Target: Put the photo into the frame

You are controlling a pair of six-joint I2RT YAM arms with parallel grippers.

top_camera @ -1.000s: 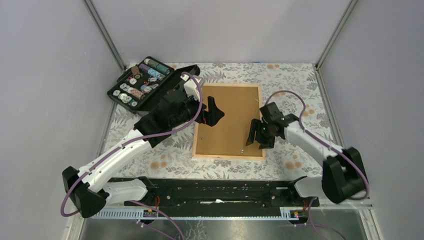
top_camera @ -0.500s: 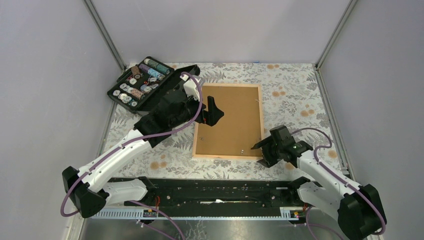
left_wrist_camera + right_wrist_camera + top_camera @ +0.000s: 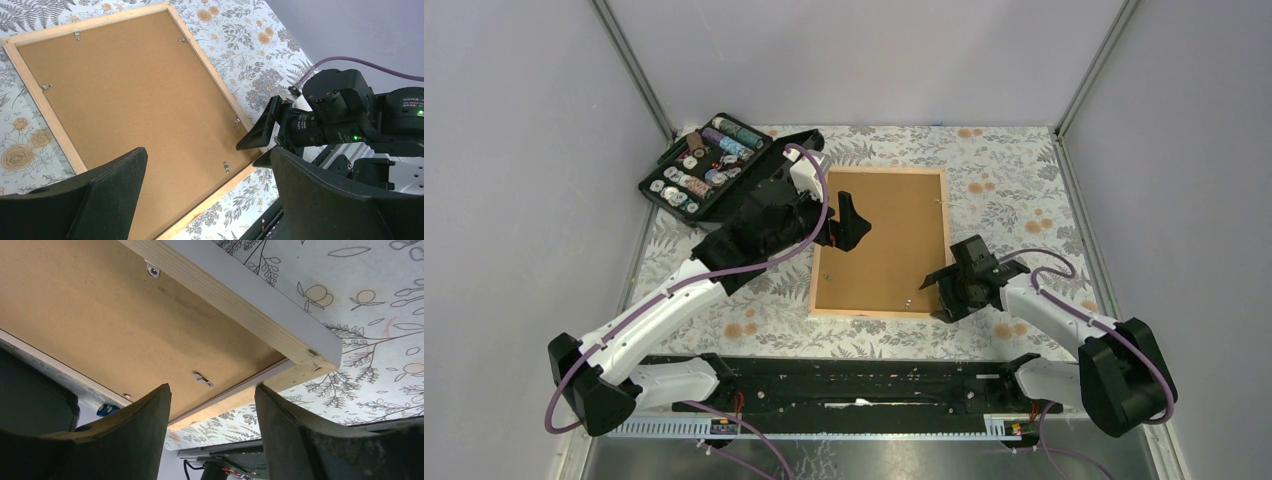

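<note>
The left gripper (image 3: pixel 852 222) is spread wide above the frame (image 3: pixel 879 314); the right gripper (image 3: pixel 936 298) is parted, empty, at its near corner.

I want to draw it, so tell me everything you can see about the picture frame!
The frame is a big rectangle of thin pale wood, lying flat, back up, on the flowery tablecloth. A brown backing board fills it, with small metal clips along its edge. The open right gripper hangs at its near right corner.
</note>
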